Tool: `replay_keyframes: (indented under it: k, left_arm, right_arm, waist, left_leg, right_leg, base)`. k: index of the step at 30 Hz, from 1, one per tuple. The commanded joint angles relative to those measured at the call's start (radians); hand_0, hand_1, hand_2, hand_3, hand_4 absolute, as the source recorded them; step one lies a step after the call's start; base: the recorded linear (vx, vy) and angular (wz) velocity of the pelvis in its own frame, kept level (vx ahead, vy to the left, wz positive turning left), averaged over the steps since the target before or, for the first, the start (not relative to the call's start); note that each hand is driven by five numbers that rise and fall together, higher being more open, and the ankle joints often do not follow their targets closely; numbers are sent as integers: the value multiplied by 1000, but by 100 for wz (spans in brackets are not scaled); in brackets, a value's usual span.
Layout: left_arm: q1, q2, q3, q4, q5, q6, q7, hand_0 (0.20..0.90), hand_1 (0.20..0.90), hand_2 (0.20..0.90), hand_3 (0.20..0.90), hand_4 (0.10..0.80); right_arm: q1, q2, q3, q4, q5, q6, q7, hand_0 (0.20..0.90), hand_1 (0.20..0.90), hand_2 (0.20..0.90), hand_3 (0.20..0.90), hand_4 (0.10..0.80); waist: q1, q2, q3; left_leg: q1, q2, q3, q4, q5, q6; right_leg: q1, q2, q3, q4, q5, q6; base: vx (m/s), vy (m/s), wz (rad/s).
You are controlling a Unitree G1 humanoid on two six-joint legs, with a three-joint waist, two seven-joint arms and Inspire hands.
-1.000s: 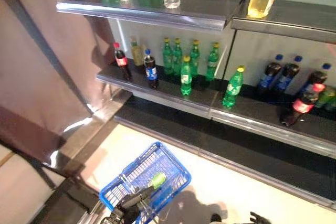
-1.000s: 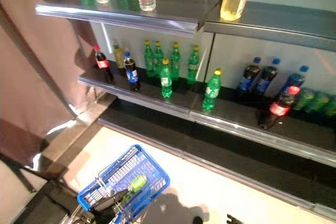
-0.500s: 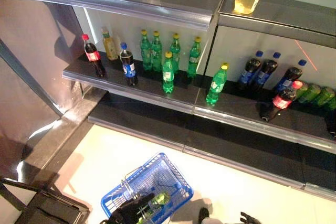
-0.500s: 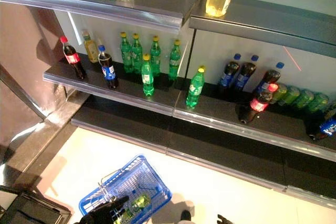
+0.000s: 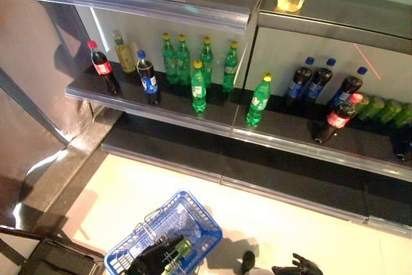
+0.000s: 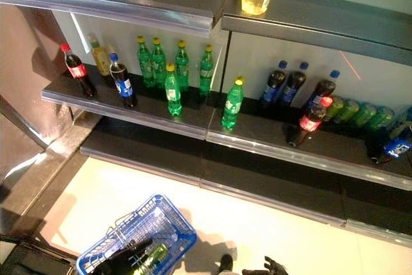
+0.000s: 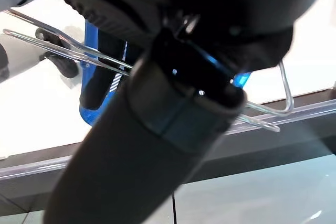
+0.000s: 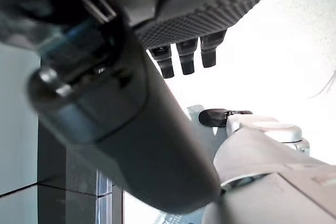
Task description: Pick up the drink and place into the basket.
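- while my view has swung right along the shelves since a second ago, the blue basket [image 5: 193, 220] now sits at the bottom edge with more of the lower shelf [image 5: 302, 143] in sight; that is the camera shifting, and the basket too
- my left hand [image 5: 154, 257] has its fingers curled round the basket's wire handle [image 7: 63, 45], as it did half a second back
- one green drink [image 5: 180, 249] lies on its side inside the basket, just beside my left hand, same as before
- my right hand [image 5: 297, 266] shows low at the frame's edge, empty and well apart from the bottles; its fingers are spread wide open
- i judge one drink is already in, and the new view over the standing green bottle [image 5: 258, 100] suggests i am lining up another pick
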Motion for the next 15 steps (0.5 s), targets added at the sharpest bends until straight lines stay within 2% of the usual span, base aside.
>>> replay_keyframes:
  k: [1, 3, 5, 6, 7, 8, 9, 10, 11, 13, 15]
  left_arm:
    - [-82, 16, 36, -66, -39, -31, -126, 300, 300, 300, 200, 100]
    - [-77, 13, 40, -59, -34, -27, -134, 300, 300, 300, 200, 100]
    - [-79, 24, 43, -58, -29, -15, -116, 300, 300, 300, 200, 100]
    - [-80, 27, 42, -51, -24, -22, -102, 300, 300, 300, 200, 100]
    - [-81, 36, 44, -44, -19, -24, -86, 300, 300, 300, 200, 100]
    - [-80, 41, 50, -41, -9, -21, -87, 300, 300, 300, 200, 100]
    - [-82, 46, 54, -36, 6, -18, -99, 300, 300, 300, 200, 100]
    - [-86, 49, 54, -27, 16, -20, -119, 300, 300, 300, 200, 100]
    - [-84, 50, 46, -22, 10, -28, -129, 300, 300, 300, 200, 100]
    - [-78, 54, 38, -28, -25, -39, -119, 300, 300, 300, 200, 100]
    - [-85, 59, 44, -36, -20, -31, -109, 300, 300, 300, 200, 100]
  right_arm:
    - [-37, -39, -4, 9, -34, -18, 0, 900, 900, 900, 900, 800]
    - [-36, -44, -10, 6, -52, -5, -10, 900, 900, 900, 900, 800]
    - [-43, -54, -11, -3, -39, 15, -14, 900, 900, 900, 900, 800]
    - [-43, -56, -12, 1, -32, 11, -10, 900, 900, 900, 900, 800]
    - [-43, -55, -14, 8, -19, 2, 0, 900, 900, 900, 900, 800]
    - [-42, -54, -15, 11, -15, -4, 6, 900, 900, 900, 900, 800]
    - [-41, -52, -14, 11, -2, -7, 4, 900, 900, 900, 900, 800]
    - [-39, -52, -20, 12, 10, -8, 1, 900, 900, 900, 900, 800]
    - [-36, -50, -32, 19, 2, -12, -3, 900, 900, 900, 900, 800]
    - [-40, -47, -47, 29, -9, -15, -8, 900, 900, 900, 900, 800]
    - [-45, -44, -44, 22, -17, -10, -3, 900, 900, 900, 900, 800]
  waist:
    - [14, 19, -21]
    - [20, 12, -15]
    - [36, 0, -8]
    - [34, -2, 0]
    - [24, 0, 10]
    - [21, -7, 15]
    - [19, -11, 18]
    - [14, -8, 19]
    - [2, -9, 20]
    - [-10, -6, 29]
    - [-6, -1, 31]
  left_leg:
    - [-96, 8, -17, 59, 38, 46]
    - [-99, -6, -34, 90, 20, 54]
    - [-111, -49, -80, 97, 2, 80]
    - [-107, -68, -103, 89, -6, 91]
    - [-103, -77, -137, 85, -19, 101]
    - [-101, -84, -148, 92, -30, 102]
    - [-99, -85, -155, 99, -34, 100]
    - [-101, -73, -149, 115, -36, 92]
    - [-103, -68, -144, 127, -46, 87]
    - [-97, -65, -128, 147, -69, 87]
    - [-114, -47, -119, 188, -69, 78]
  right_leg:
    - [69, -87, -26, 126, -128, 64]
    - [73, -96, -27, 158, -137, 67]
    - [11, -121, -18, 289, -100, 88]
    - [-42, -121, 21, 375, -69, 102]
    - [-116, -122, 67, 449, -7, 111]
    - [-145, -144, 98, 450, 22, 114]
    - [-142, -163, 112, 407, 30, 112]
    - [-103, -176, 107, 313, 7, 102]
    - [-87, -185, 123, 241, 35, 104]
    - [-104, -210, 135, 227, 90, 119]
    - [-80, -211, 110, 214, 48, 115]
  base:
    - [67, 84, 8]
    - [104, 142, 3]
    - [107, 193, -2]
    - [57, 98, -17]
    - [32, -28, -36]
    - [51, -123, -44]
    - [79, -202, -22]
    - [113, -252, 28]
    - [110, -275, 53]
    - [82, -236, 31]
    - [69, -256, 19]
